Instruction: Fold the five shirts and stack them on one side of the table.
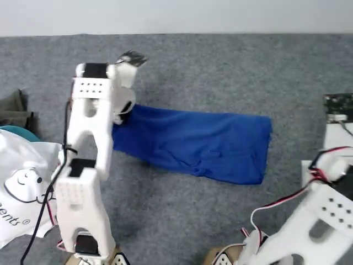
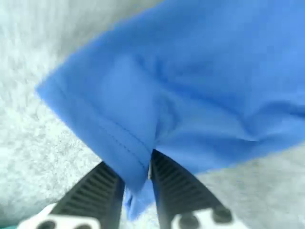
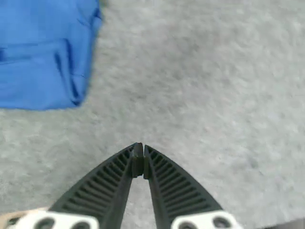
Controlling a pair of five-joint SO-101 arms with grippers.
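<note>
1. The blue shirt (image 1: 193, 144) lies folded into a long band across the middle of the grey surface (image 1: 220, 72), one short end near the left arm and the other towards the right arm
2. The left tool (image 2: 137, 167) is clamped on a corner of the blue shirt at that near end; the stitched hem runs down between its two black fingers (image 2: 174, 186)
3. In the high view the left tool (image 1: 122, 113) sits at the shirt's end, under the white body of the left arm (image 1: 91, 143)
4. The right tool (image 3: 138, 157) has its tips pressed together on nothing, above bare surface, well apart from the shirt's far end (image 3: 43, 52)
5. The right arm (image 1: 314, 221) stands at the lower corner of the high view
6. A white shirt (image 1: 22, 187) with dark print lies at the surface's edge beside the left arm, with a teal cloth (image 1: 16, 131) and an olive cloth (image 1: 14, 107) just beyond it
</note>
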